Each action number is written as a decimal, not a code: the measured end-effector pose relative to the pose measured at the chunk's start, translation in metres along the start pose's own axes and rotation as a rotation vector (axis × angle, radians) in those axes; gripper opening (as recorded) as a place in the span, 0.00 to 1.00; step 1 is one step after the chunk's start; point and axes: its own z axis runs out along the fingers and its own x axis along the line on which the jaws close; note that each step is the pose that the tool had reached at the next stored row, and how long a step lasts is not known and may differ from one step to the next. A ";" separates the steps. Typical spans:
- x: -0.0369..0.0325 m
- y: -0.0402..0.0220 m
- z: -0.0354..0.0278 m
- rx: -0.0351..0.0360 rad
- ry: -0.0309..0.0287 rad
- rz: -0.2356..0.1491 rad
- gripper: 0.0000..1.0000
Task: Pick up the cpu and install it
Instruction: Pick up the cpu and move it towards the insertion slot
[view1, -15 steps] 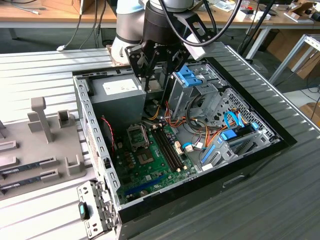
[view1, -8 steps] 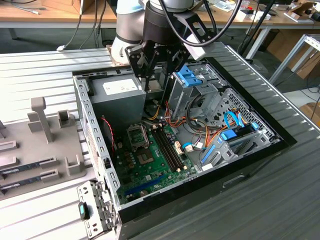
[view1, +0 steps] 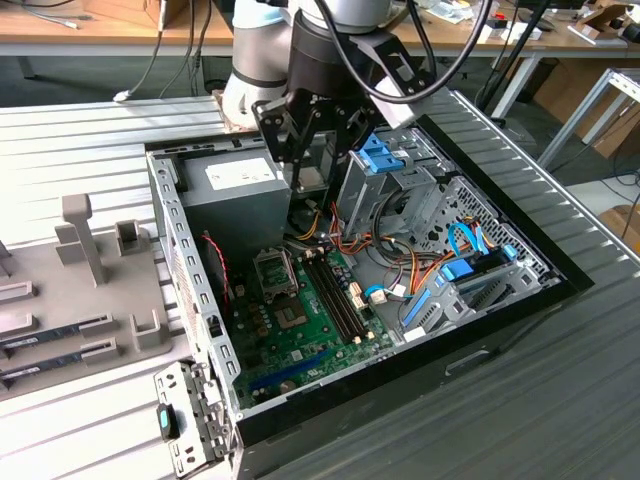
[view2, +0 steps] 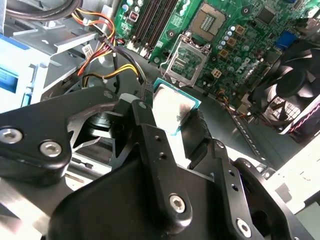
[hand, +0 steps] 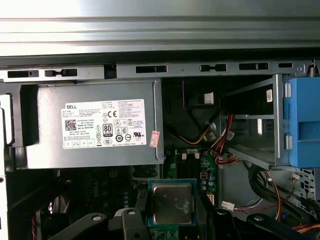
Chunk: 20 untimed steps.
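My gripper (view1: 312, 172) hangs over the open computer case (view1: 190, 290), above the power supply's inner edge. It is shut on the cpu (view1: 309, 180), a small silvery square chip with a thin green rim. In both wrist views the cpu (view2: 172, 106) (hand: 172, 201) sits flat between the two black fingers (view2: 144, 120), held by opposite edges. On the green motherboard (view1: 300, 340) below, the cpu socket (view1: 275, 268) (view2: 209, 20) stands open, its metal load frame (view2: 186, 61) flipped up. The chip is well above the board and touches nothing else.
The grey power-supply box (view1: 235, 185) (hand: 90, 125) lies beside the gripper. Dark memory sticks (view1: 335, 290) run next to the socket. A metal drive cage with blue parts (view1: 385, 160) (hand: 302, 120), coloured cables (view2: 100, 37) and a black fan (view2: 295, 90) crowd the case. A grey fixture tray (view1: 80, 270) lies on the exterior view's left.
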 end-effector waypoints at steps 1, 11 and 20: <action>0.0000 -0.0012 0.0002 0.0000 0.0000 0.000 0.47; -0.0004 -0.0224 0.0042 0.0000 0.0000 0.000 0.47; -0.0006 -0.0335 0.0061 0.0000 0.0000 0.000 0.47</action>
